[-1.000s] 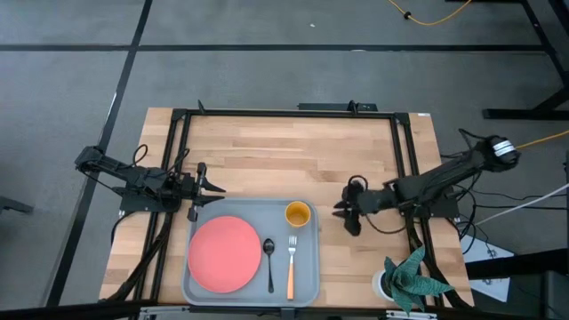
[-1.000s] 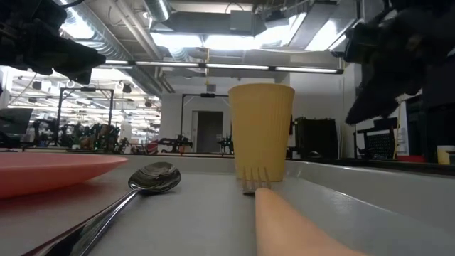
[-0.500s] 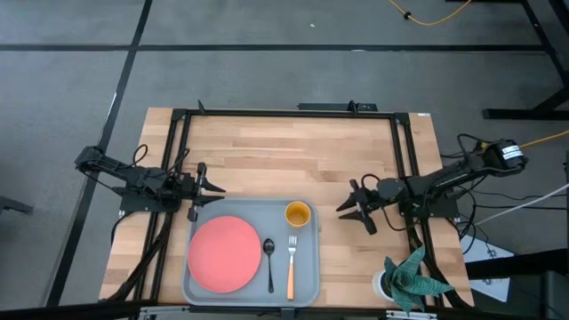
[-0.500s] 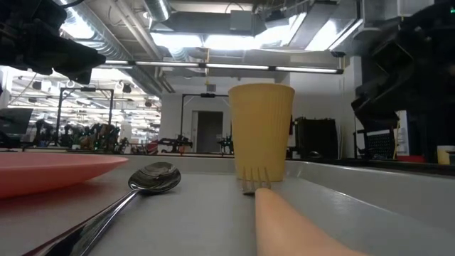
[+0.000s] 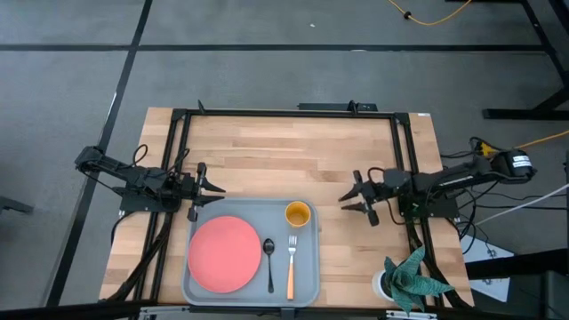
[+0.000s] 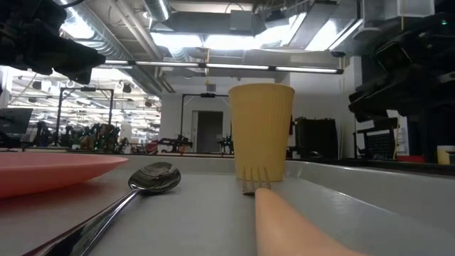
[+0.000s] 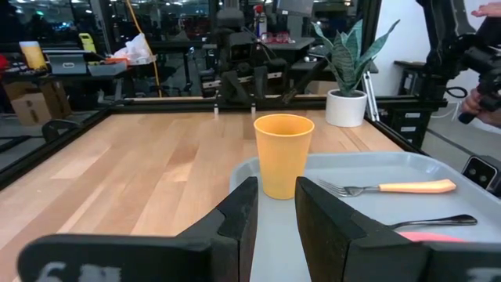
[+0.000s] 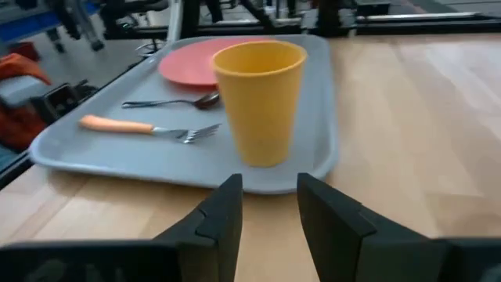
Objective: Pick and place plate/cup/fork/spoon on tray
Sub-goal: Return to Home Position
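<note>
The grey tray (image 5: 307, 258) lies at the table's near edge. On it rest the pink plate (image 5: 224, 253) at the left, the dark spoon (image 5: 269, 262), the orange-handled fork (image 5: 291, 267), and the yellow cup (image 5: 297, 213), which stands upright in the far right corner. My left gripper (image 5: 216, 189) hovers open at the tray's far left corner, pointing level toward the cup (image 7: 282, 153). My right gripper (image 5: 347, 201) hovers open over bare wood just right of the tray, pointing at the cup (image 8: 260, 102). Neither gripper has anything between its fingers.
A white pot with a green plant (image 5: 409, 280) stands at the table's near right corner, close to my right arm. Black frame rails (image 5: 404, 160) run along the table's sides. Bare wood (image 5: 284, 151) stretches from the tray to the far edge.
My right gripper has drawn back a little from the tray toward the table's right edge. It has rolled about its own line and tipped up from pointing downward to almost level. The tray's things have stayed where they were.
</note>
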You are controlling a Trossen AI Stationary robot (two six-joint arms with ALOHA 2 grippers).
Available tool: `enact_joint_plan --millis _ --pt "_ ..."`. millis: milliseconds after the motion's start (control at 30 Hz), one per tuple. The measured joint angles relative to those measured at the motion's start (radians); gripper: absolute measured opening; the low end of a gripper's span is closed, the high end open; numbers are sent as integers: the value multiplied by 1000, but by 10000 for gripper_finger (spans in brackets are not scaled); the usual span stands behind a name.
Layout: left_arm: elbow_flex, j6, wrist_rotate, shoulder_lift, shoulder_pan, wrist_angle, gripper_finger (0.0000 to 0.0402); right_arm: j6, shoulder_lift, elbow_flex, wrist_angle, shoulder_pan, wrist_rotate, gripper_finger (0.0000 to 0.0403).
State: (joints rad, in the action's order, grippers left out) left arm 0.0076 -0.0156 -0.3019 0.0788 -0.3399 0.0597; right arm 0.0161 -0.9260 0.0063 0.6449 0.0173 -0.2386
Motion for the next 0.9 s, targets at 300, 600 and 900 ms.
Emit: enact_joint_plan --millis 300,600,900 --pt "0 0 -2 0 0 0 80 78 175 0 -129 -14 29 127" --pt "0 0 -3 0 0 0 80 78 391 0 -350 -14 98 127" --pt "0 0 -3 0 0 0 80 77 582 0 -509 -14 98 127"
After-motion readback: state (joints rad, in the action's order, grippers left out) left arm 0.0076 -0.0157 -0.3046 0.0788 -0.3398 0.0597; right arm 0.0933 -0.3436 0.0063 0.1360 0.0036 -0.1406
